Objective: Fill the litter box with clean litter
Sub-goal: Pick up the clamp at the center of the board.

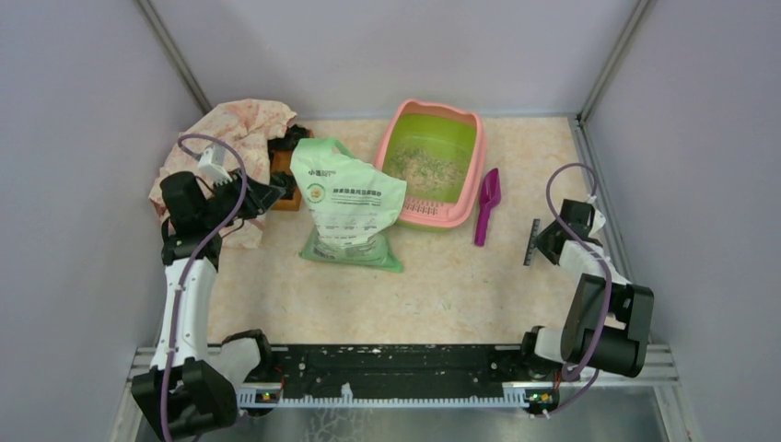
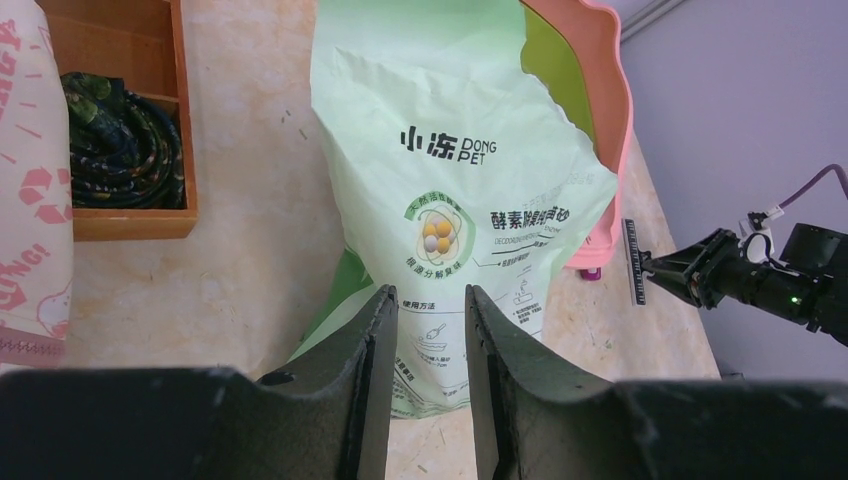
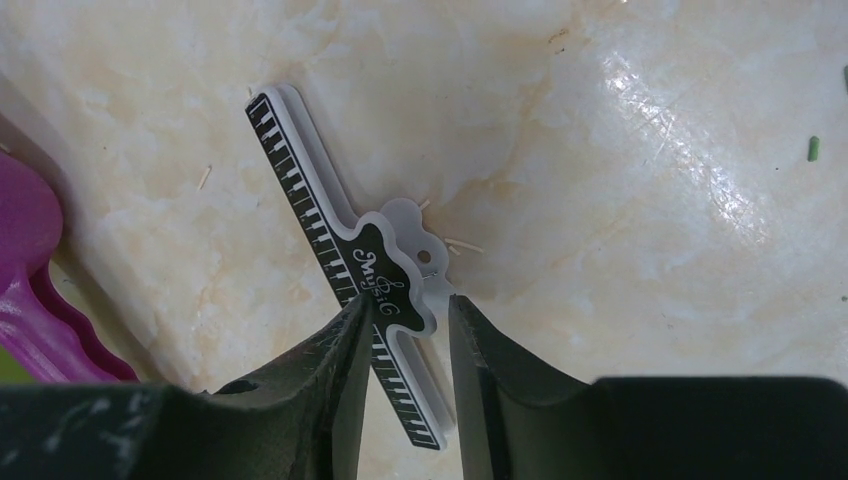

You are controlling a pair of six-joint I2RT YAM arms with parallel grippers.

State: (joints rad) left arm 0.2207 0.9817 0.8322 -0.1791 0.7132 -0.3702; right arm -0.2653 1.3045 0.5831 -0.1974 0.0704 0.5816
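The table [image 1: 460, 276] is carrying everything. The largest item on it, the light green printed bag [image 1: 350, 198], is lying just left of the litter box [image 1: 431, 217], with its upper edge reaching the box's left rim. The box is sitting at the far middle of the table and showing only a thin scatter of clean litter [image 1: 425, 166] over its green floor, so the filling is looking barely begun. The magenta scoop [image 1: 486, 203] is lying just right of the box. Further right, the piano-key bag clip [image 3: 330, 245] is sitting between the fingers of the right tool [image 3: 408, 302], which are standing narrow around its wavy handle; I cannot tell whether they are actually pinching it. The left tool [image 2: 430, 295] is hovering near the bag's left side, its gap narrow and holding nothing. Judging from this, the step in hand is dealing with the clip ahead of pouring. The next move is calling for a firm hold on the clip. The box is lying beyond the bag from the left tool, and well apart from the right tool, past the scoop.
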